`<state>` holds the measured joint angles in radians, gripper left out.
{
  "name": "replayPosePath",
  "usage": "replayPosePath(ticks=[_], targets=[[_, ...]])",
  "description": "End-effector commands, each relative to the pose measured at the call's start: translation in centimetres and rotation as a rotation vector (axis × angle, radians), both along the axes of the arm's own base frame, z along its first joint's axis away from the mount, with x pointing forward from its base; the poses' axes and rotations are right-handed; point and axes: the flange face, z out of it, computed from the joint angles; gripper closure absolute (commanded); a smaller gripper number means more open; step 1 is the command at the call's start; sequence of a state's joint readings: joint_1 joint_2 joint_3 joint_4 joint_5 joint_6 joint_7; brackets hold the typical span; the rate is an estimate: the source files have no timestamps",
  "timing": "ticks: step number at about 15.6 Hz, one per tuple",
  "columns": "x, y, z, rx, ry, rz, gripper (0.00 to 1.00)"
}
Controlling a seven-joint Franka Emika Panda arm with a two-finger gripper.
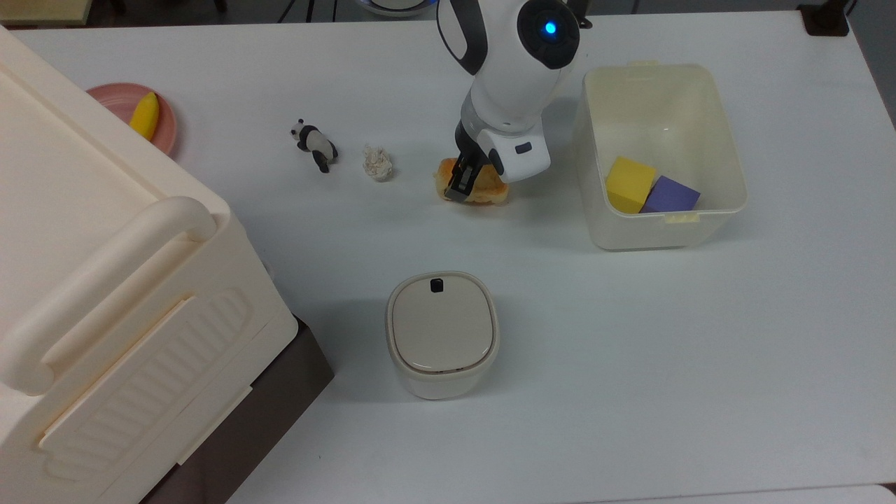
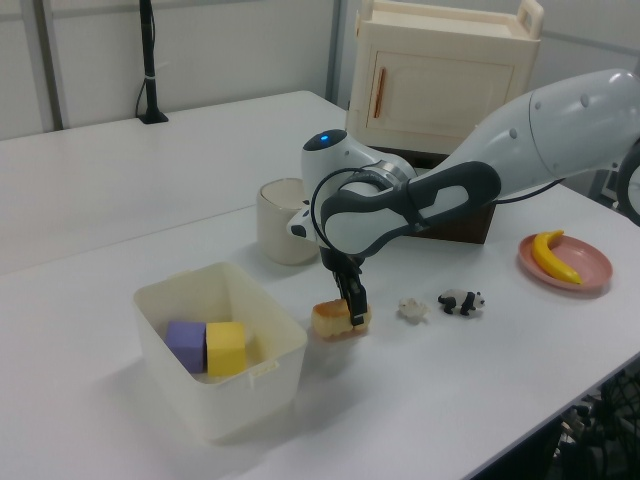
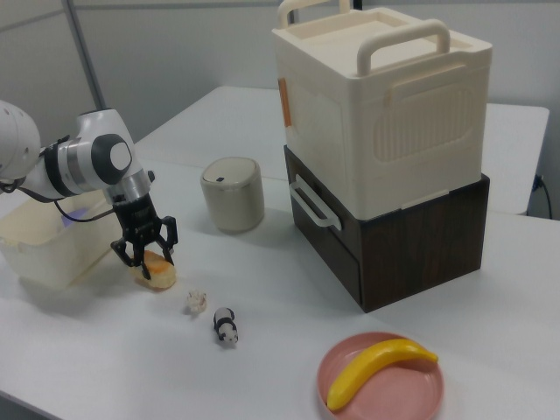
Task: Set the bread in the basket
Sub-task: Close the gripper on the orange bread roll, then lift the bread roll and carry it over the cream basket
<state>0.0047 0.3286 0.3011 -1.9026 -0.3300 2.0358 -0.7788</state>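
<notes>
The bread (image 1: 492, 191) is a small loaf with a toasted orange top, lying on the white table just left of the basket in the top view. My gripper (image 1: 474, 180) is down over it, open, with one finger on each side of the loaf (image 3: 157, 271); in the right view the gripper (image 3: 145, 256) clearly straddles it. In the left view a dark fingertip (image 2: 353, 312) sits against the bread (image 2: 328, 320). The basket (image 1: 656, 71) is a cream translucent tub holding a yellow block (image 1: 628, 183) and a purple block (image 1: 670, 196).
A paper ball (image 1: 377, 163) and a toy panda (image 1: 314, 143) lie to the bread's left in the top view. A lidded rounded bin (image 1: 442, 332) stands nearer the front. A big cream box with a handle (image 1: 105, 294) fills the top view's left, beside a pink plate (image 1: 165, 133) with a banana (image 1: 145, 115).
</notes>
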Motion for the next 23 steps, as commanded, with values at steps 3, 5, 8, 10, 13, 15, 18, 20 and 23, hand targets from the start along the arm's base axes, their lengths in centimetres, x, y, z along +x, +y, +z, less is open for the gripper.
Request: replayPosePath(ticks=[3, 5, 8, 10, 13, 15, 18, 20, 23], targets=[[0.5, 0.2, -0.1, -0.021, -0.028, 0.012, 0.95], [0.6, -0.1, 0.8, -0.018, -0.044, -0.001, 0.95], [1.5, -1.0, 4.9, 0.002, -0.11, -0.053, 0.93], [1.8, -1.2, 8.3, 0.035, -0.161, -0.143, 0.9], [2.0, -0.8, 12.8, 0.104, -0.205, -0.333, 0.89], [1.8, 0.3, 15.4, 0.161, -0.219, -0.48, 0.89], [0.3, 3.3, 17.9, 0.228, -0.231, -0.645, 0.84], [-0.9, 5.8, 19.0, 0.252, -0.232, -0.678, 0.84], [-2.8, 9.6, 19.3, 0.253, -0.223, -0.698, 0.84]])
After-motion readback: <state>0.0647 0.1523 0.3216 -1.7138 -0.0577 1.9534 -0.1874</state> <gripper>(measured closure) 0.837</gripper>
